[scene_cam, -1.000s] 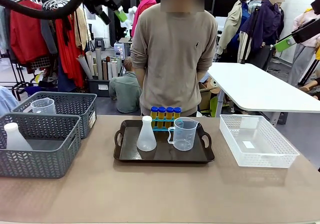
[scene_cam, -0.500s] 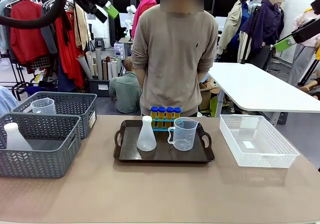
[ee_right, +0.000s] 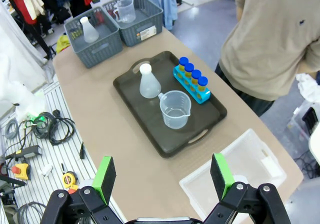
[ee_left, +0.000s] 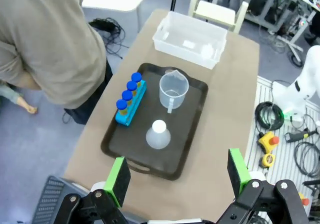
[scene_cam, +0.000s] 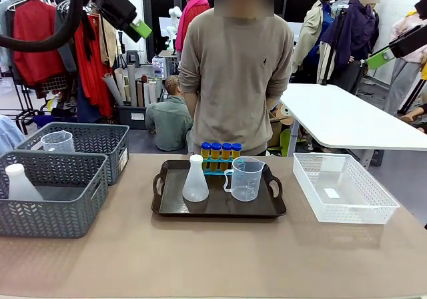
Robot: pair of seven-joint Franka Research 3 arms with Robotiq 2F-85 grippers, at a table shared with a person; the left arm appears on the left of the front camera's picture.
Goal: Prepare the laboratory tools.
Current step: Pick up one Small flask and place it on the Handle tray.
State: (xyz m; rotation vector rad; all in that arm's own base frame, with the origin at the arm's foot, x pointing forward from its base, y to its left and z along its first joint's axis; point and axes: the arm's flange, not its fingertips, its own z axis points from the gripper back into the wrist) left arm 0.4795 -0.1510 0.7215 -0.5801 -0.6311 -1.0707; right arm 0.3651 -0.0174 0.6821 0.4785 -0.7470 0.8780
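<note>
— Beige bench (scene_cam: 200,259), clothes rails and other people behind it, one person standing at the far edge just past the black tray (scene_cam: 167,209). What step do you make this?

— The very start, I'd judge. Nothing is gripped. The left pincer (ee_left: 176,176) hangs high above the tray with its green pads spread wide; the right pincer (ee_right: 162,176) is likewise high and spread wide, empty.

— And the tools?

— All on the tray. The measuring beaker (scene_cam: 245,179) stands upright right of the tray's middle, the conical flask (scene_cam: 195,180) upright just beside it on the left, apart from it. The blue rack (scene_cam: 220,167) with its four blue-capped tubes (scene_cam: 221,149) sits along the tray's far edge, behind both.

— Anything off the tray?

— Left of the tray, two grey baskets (scene_cam: 50,192); one holds another flask, the other another beaker. Right of the tray, a clear bin (scene_cam: 343,189).

— So the next move?

— Probably one arm descending to the tray. From the left wrist view the flask lies ahead of that pincer, well apart from it. Its narrow neck would suit a top grasp; the beaker's handle or rim would need careful alignment. Which tool goes where I can't tell.
</note>
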